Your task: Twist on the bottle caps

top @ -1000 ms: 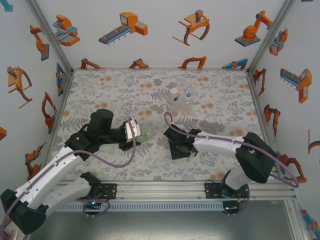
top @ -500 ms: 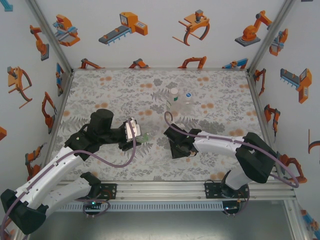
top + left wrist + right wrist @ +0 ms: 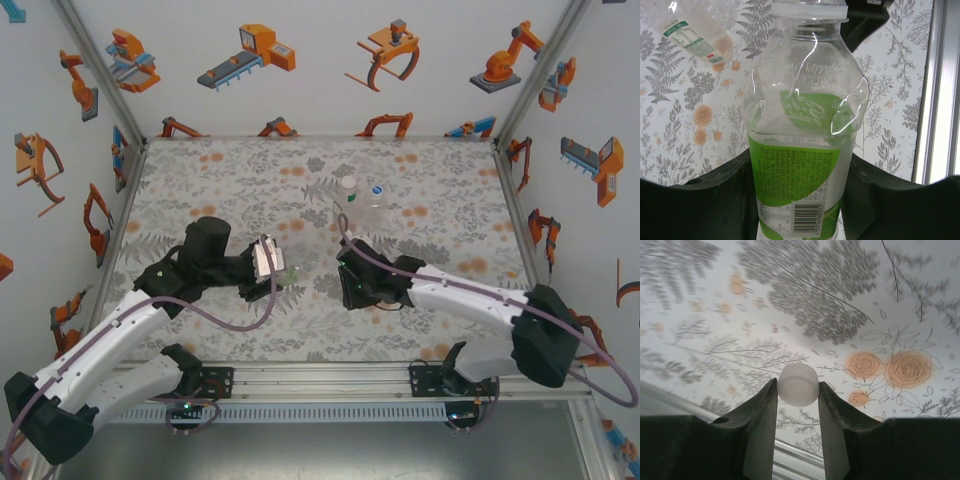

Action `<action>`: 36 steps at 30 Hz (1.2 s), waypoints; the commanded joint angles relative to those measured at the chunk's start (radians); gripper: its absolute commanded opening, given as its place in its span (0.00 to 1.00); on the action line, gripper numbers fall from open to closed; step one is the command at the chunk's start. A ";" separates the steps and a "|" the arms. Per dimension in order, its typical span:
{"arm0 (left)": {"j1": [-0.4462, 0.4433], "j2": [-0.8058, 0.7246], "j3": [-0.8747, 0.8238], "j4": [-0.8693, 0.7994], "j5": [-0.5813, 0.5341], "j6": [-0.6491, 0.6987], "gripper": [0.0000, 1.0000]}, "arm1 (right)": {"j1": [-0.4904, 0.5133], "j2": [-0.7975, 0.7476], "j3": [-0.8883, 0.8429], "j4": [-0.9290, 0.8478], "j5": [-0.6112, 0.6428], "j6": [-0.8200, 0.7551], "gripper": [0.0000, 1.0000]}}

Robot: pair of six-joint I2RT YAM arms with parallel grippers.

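Tabletop (image 3: 200,180) covered in grey fern-and-leaf print, orange roses scattered across it. Three white walls (image 3: 300,90) set around it, decorated with orange and blue cartoon robot arms and grippers. Aluminium posts (image 3: 104,68) fitted at rear corners. Slotted aluminium rail (image 3: 320,375) fixed along near edge. Lighting even, shadows soft.

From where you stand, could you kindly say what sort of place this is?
Likely a robot test cell: aluminium frame posts, white walls with orange robot pictures, grey floral tabletop.
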 commanded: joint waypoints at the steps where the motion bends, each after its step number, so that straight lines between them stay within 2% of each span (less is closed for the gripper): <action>1: -0.005 0.008 0.028 -0.023 0.017 0.016 0.00 | -0.005 -0.106 0.056 0.038 -0.060 -0.172 0.16; 5: -0.010 0.010 0.026 -0.028 0.039 0.028 0.00 | -0.006 -0.234 0.063 0.121 -0.151 -0.338 0.12; 10: -0.018 0.008 0.024 -0.045 0.090 0.056 0.00 | -0.005 -0.356 0.059 0.252 -0.376 -0.543 0.11; 18: -0.040 -0.002 0.021 -0.064 0.156 0.099 0.00 | -0.003 -0.372 0.111 0.302 -0.586 -0.708 0.11; 31: -0.045 -0.010 0.017 -0.064 0.185 0.105 0.00 | 0.008 -0.319 0.127 0.312 -0.623 -0.766 0.11; 36: -0.045 -0.006 0.027 -0.062 0.175 0.082 0.00 | 0.013 -0.302 0.136 0.284 -0.674 -0.799 0.10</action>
